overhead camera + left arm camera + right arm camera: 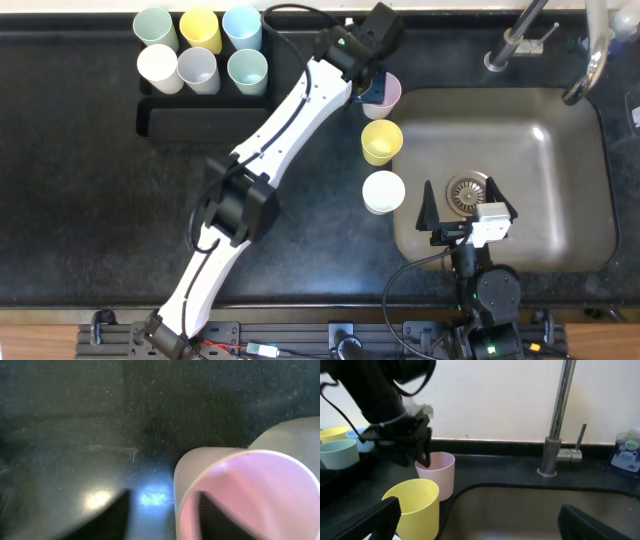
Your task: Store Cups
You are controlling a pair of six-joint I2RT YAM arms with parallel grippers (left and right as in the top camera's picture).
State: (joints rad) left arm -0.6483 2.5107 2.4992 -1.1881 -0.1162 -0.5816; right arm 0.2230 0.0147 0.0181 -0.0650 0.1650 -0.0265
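Pink cup (250, 490) is being grasped: its wall is sitting between the left gripper's (162, 505) open jaws, which probably need closing next.

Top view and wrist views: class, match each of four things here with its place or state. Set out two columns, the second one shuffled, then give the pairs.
Things
1. pink cup
2. yellow cup
3. white cup
4. right claw

Places or states
A. open, above the sink
B. the left claw has one finger inside it and one outside
C. stands between two other cups beside the sink
D. end of that row, lowest in the top view

Pairs: 1-B, 2-C, 3-D, 4-A
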